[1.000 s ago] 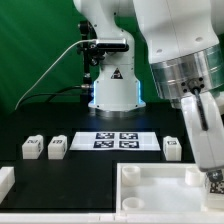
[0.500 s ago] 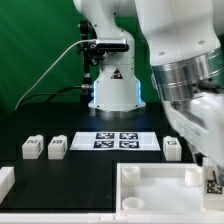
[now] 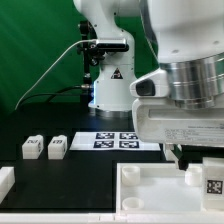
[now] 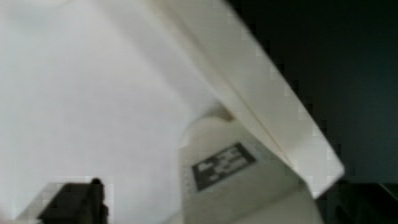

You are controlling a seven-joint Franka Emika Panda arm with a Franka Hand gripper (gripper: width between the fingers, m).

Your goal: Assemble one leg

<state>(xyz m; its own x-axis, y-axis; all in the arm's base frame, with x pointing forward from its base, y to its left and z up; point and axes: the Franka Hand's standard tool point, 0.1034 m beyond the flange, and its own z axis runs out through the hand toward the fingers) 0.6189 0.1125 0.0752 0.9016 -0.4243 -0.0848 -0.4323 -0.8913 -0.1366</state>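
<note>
A leg (image 3: 211,184), a stubby white block with a marker tag, stands at the near corner of the large white panel (image 3: 150,196) on the exterior view's right. My gripper (image 3: 200,160) hangs just above it. In the wrist view the same leg (image 4: 222,163) lies between my dark fingertips (image 4: 71,202), which stand wide apart, and my gripper (image 4: 217,205) is open and empty. Two more legs (image 3: 32,148) (image 3: 57,147) stand on the black table at the exterior view's left.
The marker board (image 3: 112,140) lies in the middle of the table, partly behind my hand. The robot's base (image 3: 113,85) stands behind it. A white part (image 3: 5,182) sits at the near edge on the exterior view's left.
My hand has turned, now broadside above the panel corner. It hides the leg beside the marker board. The leg on the panel has stayed put.
</note>
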